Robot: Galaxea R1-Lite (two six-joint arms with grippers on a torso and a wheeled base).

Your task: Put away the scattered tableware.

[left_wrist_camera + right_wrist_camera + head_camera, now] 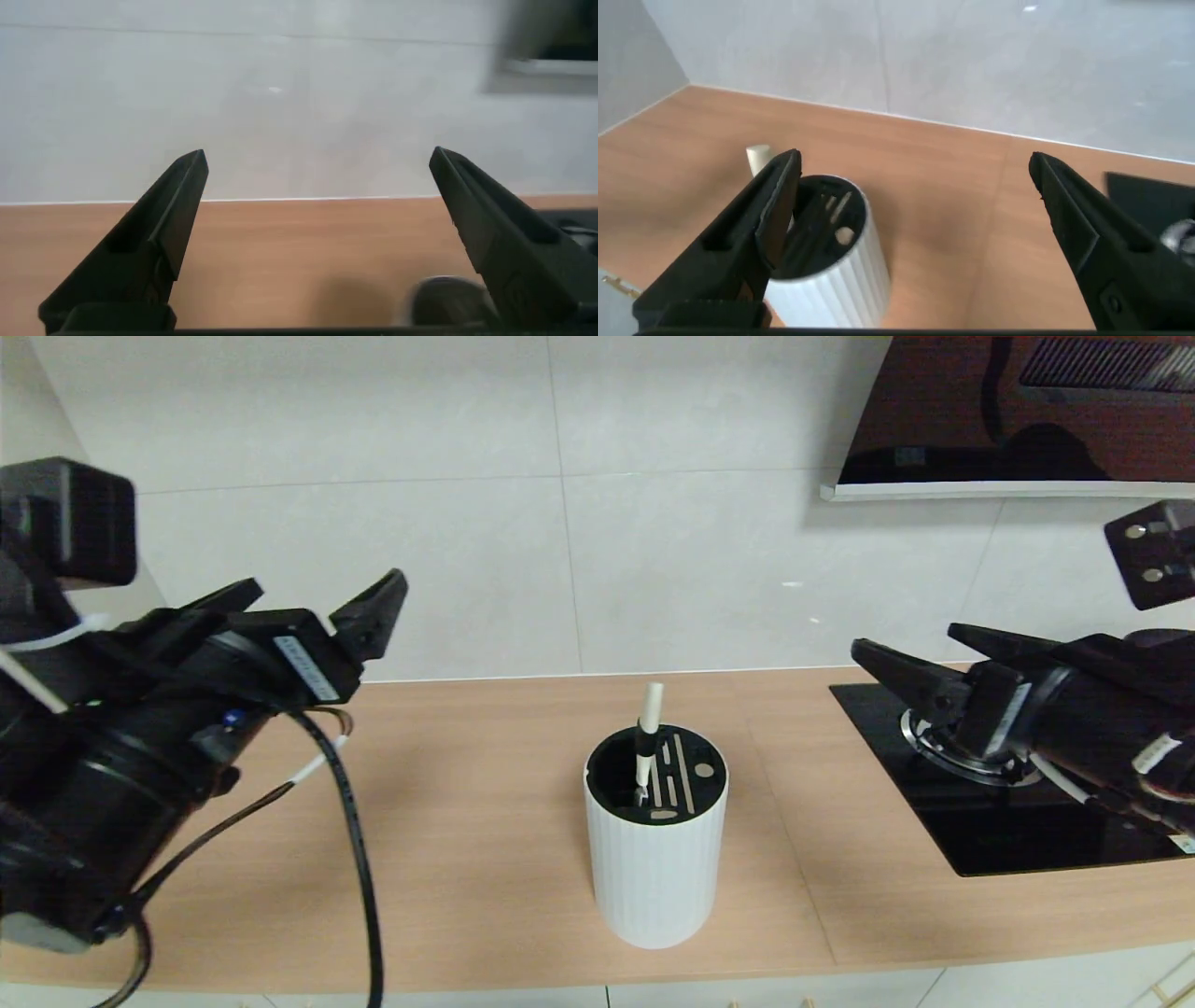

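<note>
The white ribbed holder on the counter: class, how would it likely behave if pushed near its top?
The holder is tall for its base, so a push near the rim would probably tip it rather than slide it. Its ribbed wall likely offers some grip. The white-handled utensil standing in its top may shift or rattle.

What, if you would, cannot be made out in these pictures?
Utensil tip: head view, sunk inside the white holder, so its type is unclear.
Holder base: right wrist view, cut off by the edge.
Burner: head view, partly behind the right gripper.
Grey round thing: left wrist view, blurred.
</note>
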